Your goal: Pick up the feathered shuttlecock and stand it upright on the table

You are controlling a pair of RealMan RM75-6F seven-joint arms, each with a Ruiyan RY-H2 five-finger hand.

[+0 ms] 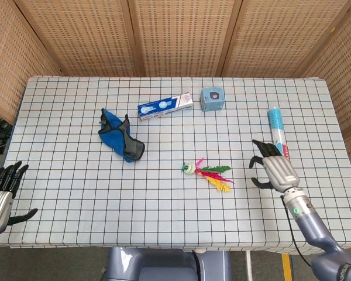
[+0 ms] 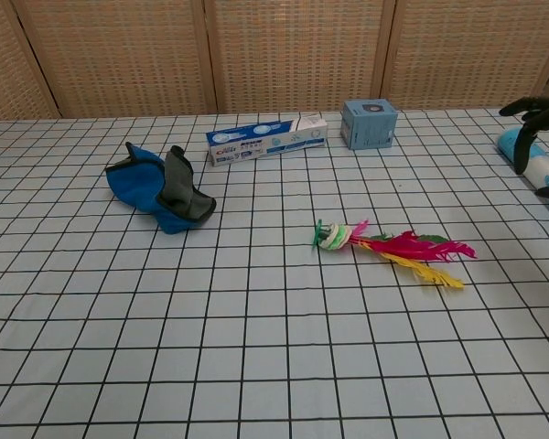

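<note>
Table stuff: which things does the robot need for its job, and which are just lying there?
Needed: the pink, yellow and green feathered shuttlecock, lying flat; the right hand, open, nearest to it.

Just lying about: crumpled blue and grey cloth; long blue and white box; small blue cube box; light blue tube.

Bright even light, soft shadows, sharp focus

desk [image 1: 76, 193]: white with black grid
shuttlecock [image 1: 209, 172]: pink, green, yellow feathers
cloth [image 1: 120, 136]: blue and grey
small box [image 1: 212, 99]: light blue
</note>
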